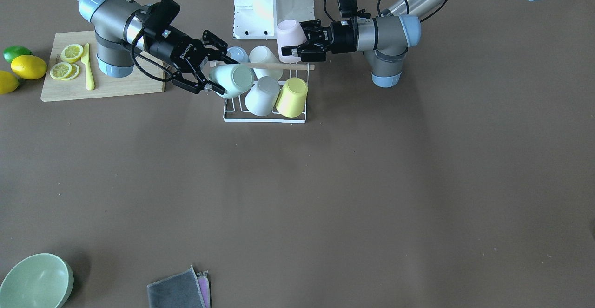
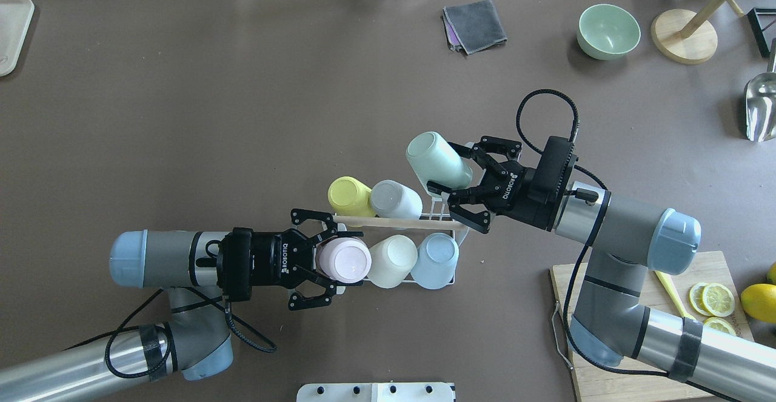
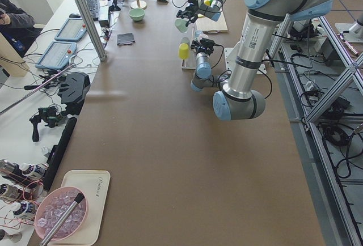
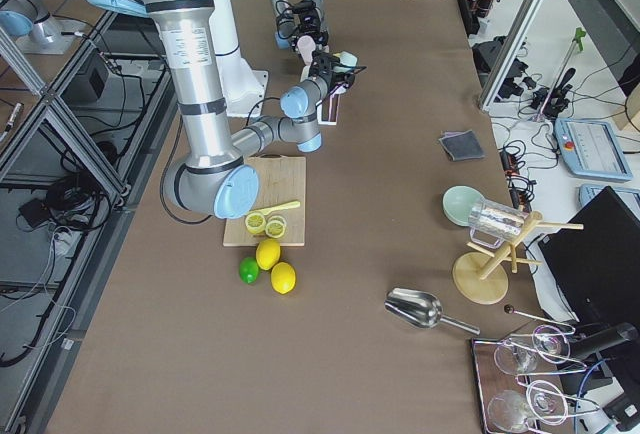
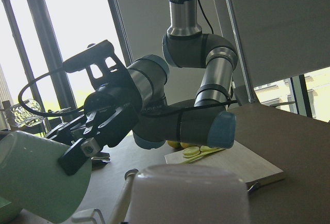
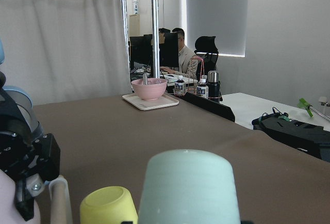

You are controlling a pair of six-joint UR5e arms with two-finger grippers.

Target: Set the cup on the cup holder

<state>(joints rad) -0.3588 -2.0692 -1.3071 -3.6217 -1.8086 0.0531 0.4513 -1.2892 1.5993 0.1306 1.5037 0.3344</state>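
Note:
The cup holder point(image 1: 265, 118) is a white wire rack with a wooden rod handle point(image 2: 394, 222), standing mid-table near the robot. It carries a yellow cup point(image 1: 292, 96), a grey-white cup point(image 1: 261, 95), a cream cup point(image 1: 265, 57) and a blue cup point(image 1: 238, 54). My left gripper point(image 2: 339, 261) is shut on a pink cup point(image 1: 288, 38), held bottom-up over the rack's end by the cream cup. My right gripper point(image 2: 451, 168) is shut on a mint cup point(image 2: 435, 158), tilted over the rack's free corner beside the grey-white cup. The mint cup shows at the lower middle of the right wrist view point(image 6: 188, 188).
A wooden cutting board point(image 1: 121, 85) with lemon slices and a yellow knife lies under my right arm, with lemons point(image 1: 29, 66) and a lime beside it. A green bowl point(image 1: 35, 282) and a grey cloth point(image 1: 179, 291) lie at the far edge. The robot's base plate point(image 1: 272, 1) stands behind the rack.

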